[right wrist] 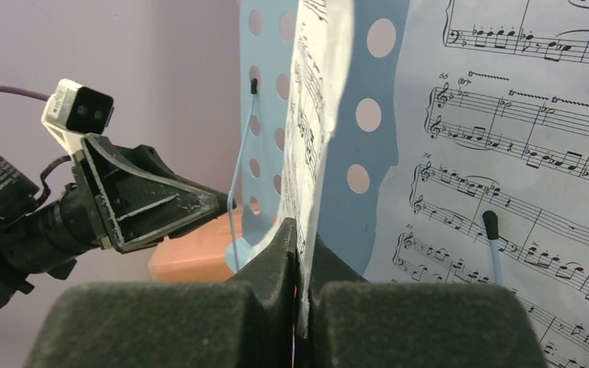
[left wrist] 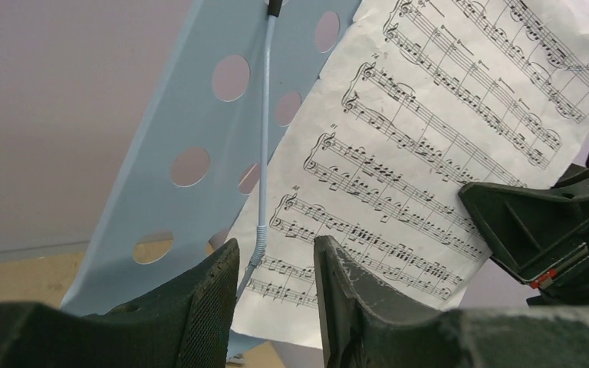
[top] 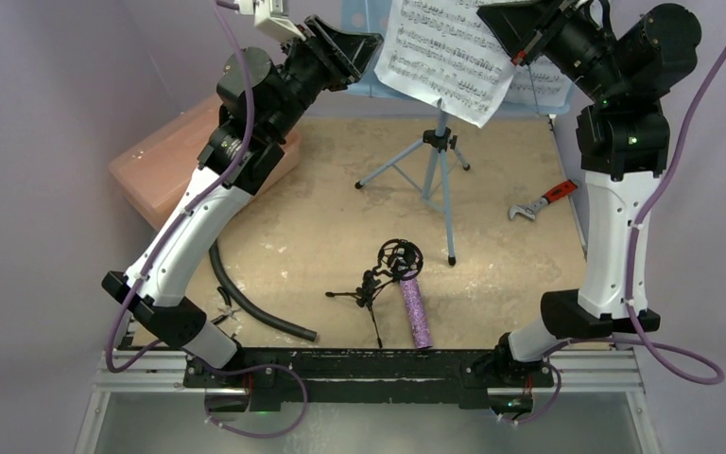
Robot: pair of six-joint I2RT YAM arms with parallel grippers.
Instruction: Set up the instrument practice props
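The light blue perforated music stand [top: 440,170] stands on its tripod at the back of the table. My right gripper [top: 506,24] is shut on the edge of a white sheet-music page [top: 444,57], which it holds in front of the stand's desk. In the right wrist view the fingers [right wrist: 301,230] pinch that page [right wrist: 314,115] edge-on. A second page [right wrist: 521,115] lies on the desk. My left gripper [left wrist: 276,253] is open with the stand's wire page-holder [left wrist: 264,153] between its fingers. The glittery purple microphone [top: 416,312] lies by the small black mic stand [top: 388,270].
A pink translucent box [top: 189,151] sits at the back left beside my left arm. A black curved hose [top: 255,303] lies at the front left. A wrench with a red handle [top: 541,200] lies at the right.
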